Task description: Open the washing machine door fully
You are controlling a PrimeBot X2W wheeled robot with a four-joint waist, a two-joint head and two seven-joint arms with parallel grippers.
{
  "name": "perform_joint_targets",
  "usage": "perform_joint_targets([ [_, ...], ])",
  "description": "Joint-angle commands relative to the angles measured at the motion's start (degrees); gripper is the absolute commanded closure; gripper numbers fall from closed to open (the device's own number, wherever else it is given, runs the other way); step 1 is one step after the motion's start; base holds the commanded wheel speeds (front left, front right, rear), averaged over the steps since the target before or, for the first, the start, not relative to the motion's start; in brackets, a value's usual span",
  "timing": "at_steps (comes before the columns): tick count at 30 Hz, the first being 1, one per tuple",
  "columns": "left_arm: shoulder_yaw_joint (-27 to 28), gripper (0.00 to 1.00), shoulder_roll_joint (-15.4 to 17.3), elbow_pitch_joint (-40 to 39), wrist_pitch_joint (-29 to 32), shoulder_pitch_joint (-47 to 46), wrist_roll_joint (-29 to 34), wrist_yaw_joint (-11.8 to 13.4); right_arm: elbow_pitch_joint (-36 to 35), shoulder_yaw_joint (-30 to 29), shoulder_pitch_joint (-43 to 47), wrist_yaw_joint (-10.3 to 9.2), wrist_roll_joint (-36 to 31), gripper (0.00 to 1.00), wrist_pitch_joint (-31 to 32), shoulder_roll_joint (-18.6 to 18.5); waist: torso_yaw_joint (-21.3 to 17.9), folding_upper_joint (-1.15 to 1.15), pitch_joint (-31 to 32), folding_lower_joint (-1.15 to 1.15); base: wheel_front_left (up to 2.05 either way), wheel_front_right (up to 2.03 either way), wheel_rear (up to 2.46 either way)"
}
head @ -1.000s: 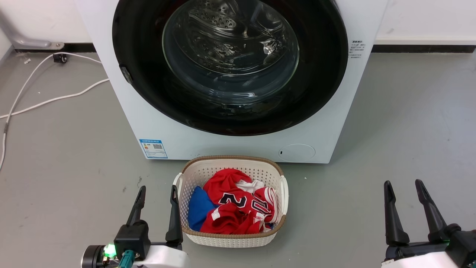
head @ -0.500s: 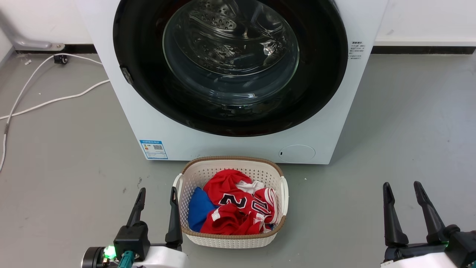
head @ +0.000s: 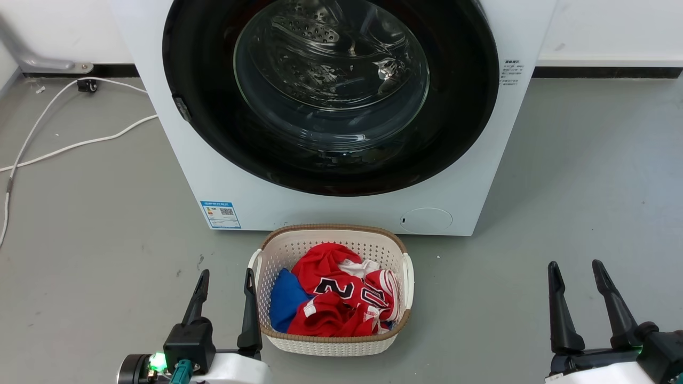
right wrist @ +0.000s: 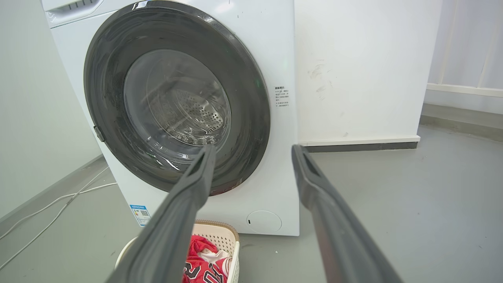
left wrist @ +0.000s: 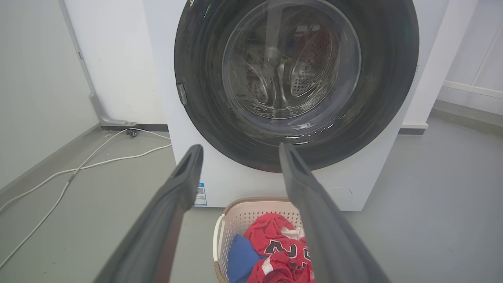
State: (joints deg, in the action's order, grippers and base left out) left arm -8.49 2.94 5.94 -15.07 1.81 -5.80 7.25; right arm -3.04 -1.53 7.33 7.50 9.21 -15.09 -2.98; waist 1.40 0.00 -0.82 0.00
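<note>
Two grippers lie nearest, low in the head view. Their state?
— Left gripper (head: 226, 272) and right gripper (head: 574, 263): fingers spread, nothing between them, both over the grey floor (head: 560, 176).

What stands between them and the washer?
— A white basket (head: 320, 344), just beside the left gripper's inner finger, holding a red jersey (head: 341, 298) and a blue cloth (head: 285, 304). Its far rim sits close to the washer (head: 320, 210) front, directly below the door's lowest arc.

And the door?
— The door (head: 459, 106) lies flat against the washer front, closed: a black ring around a clear bowl, with the steel drum (head: 307, 29) visible through the glass. A small grey tab (head: 181, 106) marks its left edge.

Other features?
— A blue label (head: 220, 213) at the lower left of the front and a round flap (head: 426, 219) at the lower right. White cables (head: 80, 141) trail over the floor left of the washer, toward the wall (head: 613, 26).
</note>
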Motion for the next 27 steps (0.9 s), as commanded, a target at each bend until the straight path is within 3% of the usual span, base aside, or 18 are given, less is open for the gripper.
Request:
perform_joint_targets([
  [1, 0.13, 0.00, -0.10, 0.08, -0.16, 0.19, -0.07, 0.22, 0.01, -0.01, 0.32, -0.02, 0.42, 0.00, -0.12, 0.20, -0.03, 0.00, -0.03, 0.00, 0.00, 0.00, 0.00],
  [11, 0.17, 0.00, -0.10, 0.20, -0.16, 0.17, -0.25, 0.14, -0.05, 0.02, 0.22, -0.02, 1.81, 0.00, -0.12, 0.19, -0.11, 0.00, -0.14, 0.00, 0.00, 0.00, 0.00],
  [12, 0.13, 0.00, -0.10, 0.21, -0.17, 0.12, -0.28, 0.15, -0.02, 0.06, 0.22, -0.02, 1.80, 0.10, -0.12, 0.19, -0.08, 0.00, -0.15, 0.00, 0.00, 0.00, 0.00],
  [13, 0.11, 0.00, -0.10, 0.21, -0.16, 0.07, -0.31, 0.17, -0.05, -0.01, 0.19, -0.02, 1.73, 0.72, -0.12, 0.19, -0.05, 0.00, -0.15, 0.00, 0.00, 0.00, 0.00],
  [14, 0.13, 0.00, -0.10, 0.25, -0.16, 0.03, -0.34, 0.21, -0.01, 0.09, 0.19, -0.02, 1.57, 1.00, -0.12, 0.19, -0.02, 0.00, -0.14, 0.00, 0.00, 0.00, 0.00],
  [20, 0.18, 0.00, -0.10, 0.35, -0.17, 0.02, -0.39, 0.34, -0.24, 1.51, -0.09, -0.02, 2.87, 1.00, -0.12, 0.20, 0.08, 0.00, -0.09, 0.00, 0.00, 0.00, 0.00],
  [23, 0.31, 0.00, -0.10, 0.40, -0.17, 0.03, -0.40, 0.30, -0.07, 3.63, -0.05, -0.02, 10.52, 1.00, -0.12, 0.18, 0.04, 0.00, -0.06, 0.00, 0.00, 0.00, 0.00],
  [27, 0.34, 0.00, -0.10, 0.44, -0.16, 0.12, -0.34, 0.13, 0.78, 5.97, 0.02, -0.01, 28.39, 1.00, -0.11, 0.18, -0.03, 0.00, 0.06, 0.00, 0.00, 0.00, 0.00],
])
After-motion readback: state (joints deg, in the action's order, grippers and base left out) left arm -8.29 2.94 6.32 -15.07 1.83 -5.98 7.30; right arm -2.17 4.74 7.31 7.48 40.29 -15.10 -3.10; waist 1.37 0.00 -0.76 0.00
